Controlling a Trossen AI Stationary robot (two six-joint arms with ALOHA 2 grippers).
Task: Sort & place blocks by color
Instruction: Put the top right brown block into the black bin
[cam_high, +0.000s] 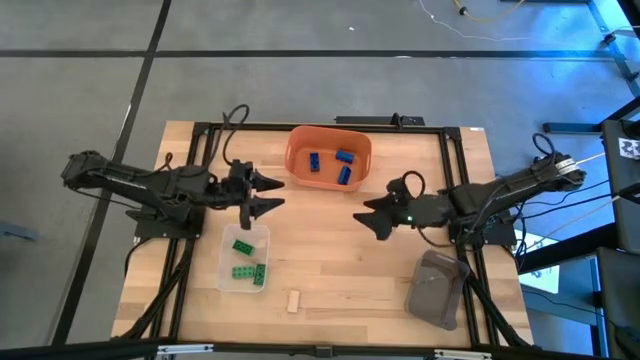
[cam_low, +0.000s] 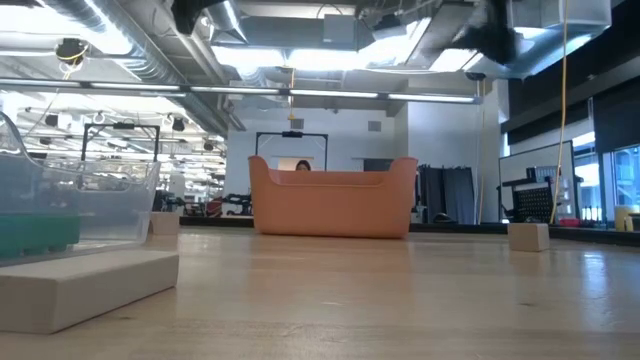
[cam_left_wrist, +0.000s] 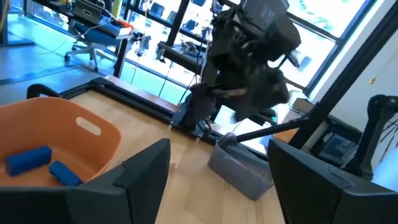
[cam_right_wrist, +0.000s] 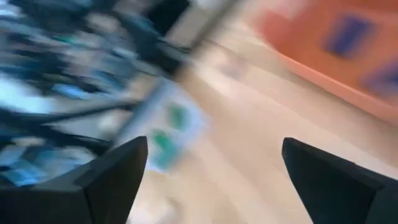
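Wooden table (cam_high: 340, 270) under bright lab lights; three blue blocks (cam_high: 343, 158) sit in the orange bin (cam_high: 300, 140), green blocks (cam_high: 243, 246) in the clear tray (cam_high: 228, 280), one tan block (cam_high: 294, 301) loose near the front edge; a hasty reach might knock it off; left gripper (cam_high: 268, 193) partly open and right gripper (cam_high: 372, 218) spread wide, both seemingly empty.

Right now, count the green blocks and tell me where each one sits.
3, all inside the clear tray under the left arm: one nearest the orange bin, one in the middle, one beside it. None seems hidden.
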